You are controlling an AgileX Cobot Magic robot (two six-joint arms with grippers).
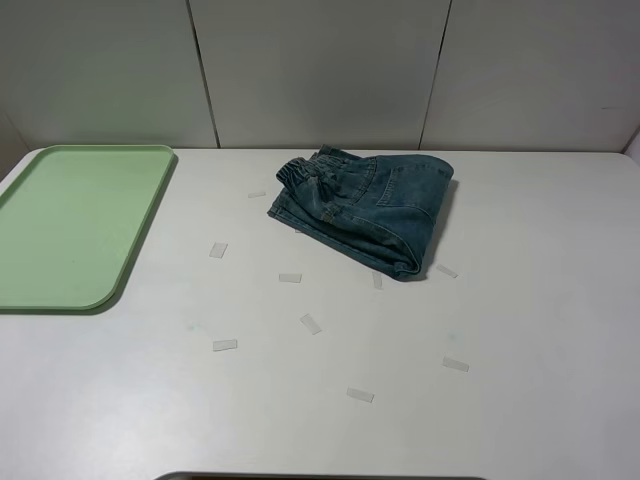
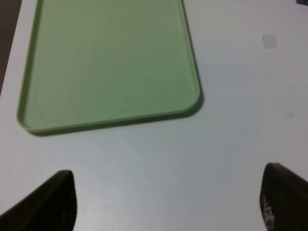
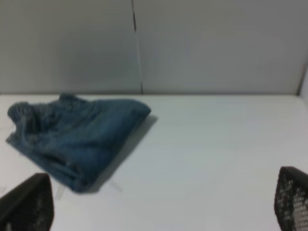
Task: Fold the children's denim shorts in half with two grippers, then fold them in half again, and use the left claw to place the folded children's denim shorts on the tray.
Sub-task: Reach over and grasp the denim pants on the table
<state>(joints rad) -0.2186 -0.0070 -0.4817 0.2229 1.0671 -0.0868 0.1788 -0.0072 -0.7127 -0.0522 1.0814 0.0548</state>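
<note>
**Spotter:** Closest to your left wrist lens, the left gripper [image 2: 168, 204] hangs released. Its black fingers [image 2: 55, 202] stand wide apart over the bare table [image 2: 231, 144] with nothing between them. The right gripper [image 3: 161, 204] is likewise spread and empty.

**Desk:** Where is the garment?

**Spotter:** From the high camera, the children's denim shorts [image 1: 365, 215] sit as a compact bundle at about 12 o'clock from the table's middle, near the back wall. By the look of it, both folds are done. The tray [image 1: 70, 220] lies at 9 to 10 o'clock, well apart from the shorts. Pale tape slips [image 1: 311, 323] are scattered on the table between and around them. Neither arm shows in that view.

**Desk:** What should you watch for?

**Spotter:** The carry is yours with the left gripper. If you pinch only the top layer, the bundle is likely to fall open on the lift. The gathered waistband faces the tray side and looks loose there, so a grip on that edge alone may let the layers slide. If you travel low, the denim could drag on the table or catch the tray's raised rim.

**Desk:** Any writing?

**Spotter:** None readable. No brand or label shows on the shorts, and the slips look blank.
</note>
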